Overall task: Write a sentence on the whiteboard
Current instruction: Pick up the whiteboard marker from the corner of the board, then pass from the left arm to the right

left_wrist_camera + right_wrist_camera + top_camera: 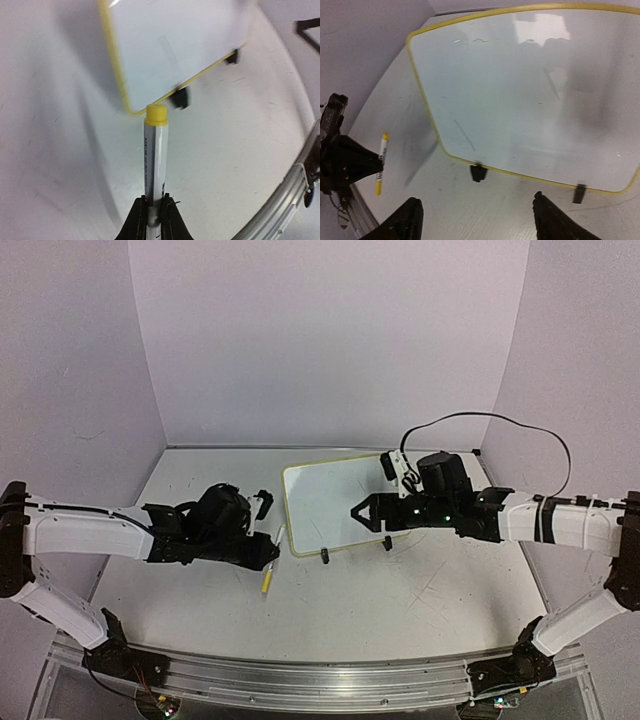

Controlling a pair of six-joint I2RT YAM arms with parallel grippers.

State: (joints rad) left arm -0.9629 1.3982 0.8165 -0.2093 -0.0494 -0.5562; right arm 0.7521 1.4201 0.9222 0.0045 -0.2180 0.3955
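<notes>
Left end effector (154,212) clamped shut on the marker's middle, yellow cap (156,114) aimed at the blank whiteboard (330,502) propped up mid-way across the table (400,590); right end effector (477,210) wide open, empty, over its near edge, likely to pull the cap.

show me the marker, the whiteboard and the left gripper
marker (155,160), left wrist view, middle of its white barrel
whiteboard (320,500), top view, bare white face
left gripper (155,202), left wrist view, between its fingertips

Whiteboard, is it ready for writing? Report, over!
Left gripper shut on yellow-capped marker. Right gripper open, empty, hovering near the whiteboard. No writing yet.
</notes>
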